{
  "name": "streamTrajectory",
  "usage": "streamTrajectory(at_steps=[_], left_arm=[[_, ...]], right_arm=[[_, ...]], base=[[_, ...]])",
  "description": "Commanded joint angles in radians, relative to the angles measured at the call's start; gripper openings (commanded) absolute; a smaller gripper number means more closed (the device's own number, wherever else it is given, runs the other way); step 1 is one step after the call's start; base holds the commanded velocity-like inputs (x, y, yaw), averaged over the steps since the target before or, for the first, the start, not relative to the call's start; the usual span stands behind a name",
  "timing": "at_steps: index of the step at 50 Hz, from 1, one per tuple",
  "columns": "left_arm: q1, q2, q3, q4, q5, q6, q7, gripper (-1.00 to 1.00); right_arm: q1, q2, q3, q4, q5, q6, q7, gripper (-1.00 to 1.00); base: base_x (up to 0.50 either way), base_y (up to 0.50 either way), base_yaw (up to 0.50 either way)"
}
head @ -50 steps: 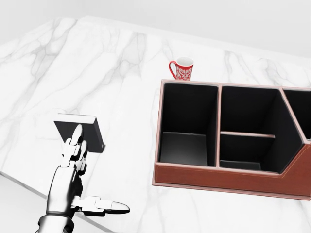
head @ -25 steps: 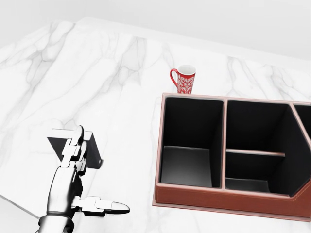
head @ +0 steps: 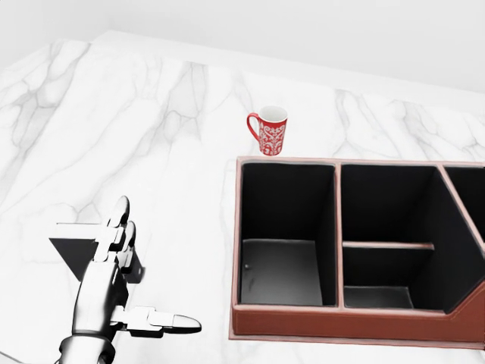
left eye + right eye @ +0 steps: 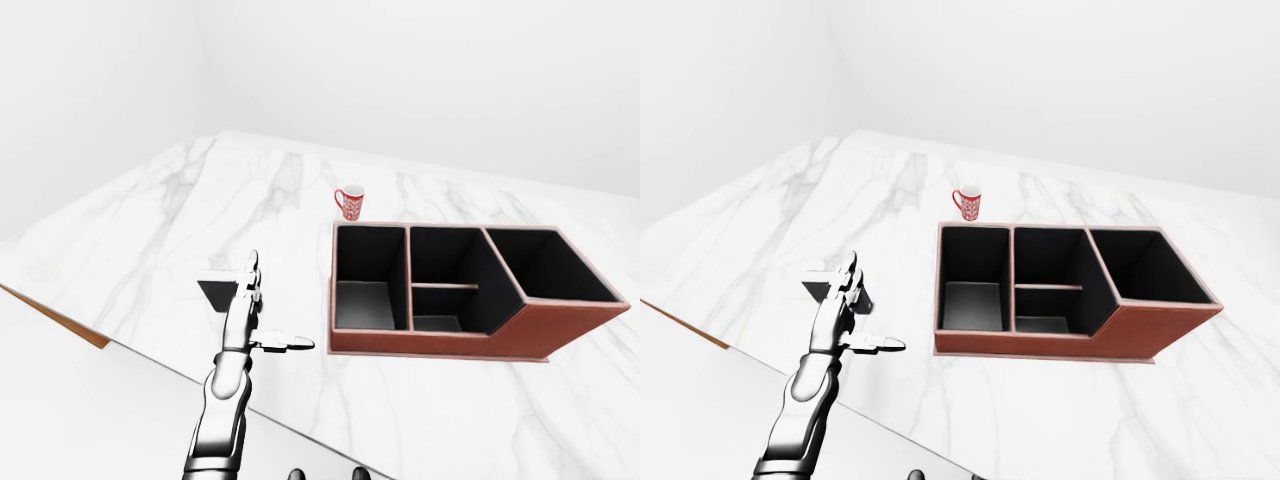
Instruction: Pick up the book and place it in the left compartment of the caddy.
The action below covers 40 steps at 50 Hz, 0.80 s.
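A dark book [image 3: 76,252] stands upright on the white marble counter [image 3: 151,121] at the lower left of the head view. My left hand [image 3: 151,273] is raised over the book's right part and hides it; the fingers are stretched out, the thumb points right, and it is open and holds nothing. The brown caddy [image 3: 333,323] with black insides stands to the right. Its left compartment [image 3: 280,265] is empty. The right hand is outside all views.
A red patterned mug [image 3: 270,130] stands just above the caddy's upper left corner. The counter's near edge [image 4: 60,320] runs slantwise below my left arm in the left-eye view. White walls lie behind the counter.
The whole picture shifts, so the camera has moved: the caddy and mug have slid left and the book down-left in the head view. My left hand keeps its pose, still open.
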Motion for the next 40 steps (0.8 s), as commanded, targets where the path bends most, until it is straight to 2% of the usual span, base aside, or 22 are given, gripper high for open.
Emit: streamTrajectory(at_steps=[1, 15, 21, 28, 31, 32, 34, 35, 37, 40], left_arm=[[0.003, 0.000, -0.001, -0.008, 0.002, 0.000, 0.000, 1.00], [-0.006, 0.002, 0.011, 0.004, 0.000, 0.000, 0.011, 1.00], [0.008, 0.003, 0.011, -0.031, 0.071, 0.000, 0.072, 1.00], [0.004, 0.005, 0.011, -0.043, 0.196, 0.000, 0.181, 1.00], [0.026, -0.007, 0.019, -0.136, 0.218, 0.000, 0.214, 1.00], [0.030, -0.006, 0.017, -0.159, 0.212, 0.000, 0.203, 1.00], [0.037, -0.003, 0.028, -0.182, 0.250, 0.000, 0.255, 1.00], [0.037, -0.002, 0.028, -0.183, 0.251, 0.000, 0.257, 1.00], [0.037, 0.002, 0.030, -0.196, 0.285, 0.000, 0.278, 1.00], [0.049, 0.008, 0.028, -0.225, 0.406, 0.000, 0.346, 1.00]], right_arm=[[-0.001, 0.000, 0.002, 0.004, -0.002, 0.000, 0.002, 1.00], [0.002, 0.001, -0.004, -0.010, 0.015, 0.000, -0.001, 1.00], [0.003, 0.001, -0.004, -0.012, 0.018, 0.000, 0.001, 1.00], [0.003, 0.002, -0.004, -0.016, 0.020, 0.000, 0.000, 1.00], [0.001, 0.002, -0.001, -0.011, 0.016, 0.000, 0.000, 1.00], [0.002, 0.001, -0.002, -0.012, 0.018, 0.000, -0.001, 1.00], [0.001, 0.000, -0.003, -0.010, 0.018, 0.000, -0.003, 1.00], [0.001, 0.000, -0.002, -0.009, 0.018, 0.000, -0.003, 1.00], [0.001, 0.002, 0.000, -0.008, 0.014, 0.000, 0.000, 1.00], [0.004, 0.001, -0.006, -0.014, 0.022, 0.000, -0.003, 1.00]], base=[[0.16, 0.07, 0.00], [0.09, 0.04, 0.00], [0.00, 0.00, 0.00], [0.00, 0.00, 0.00], [0.00, 0.00, 0.00], [0.00, 0.00, 0.00], [0.00, 0.00, 0.00], [0.00, 0.00, 0.00], [0.00, 0.00, 0.00], [0.00, 0.00, 0.00]])
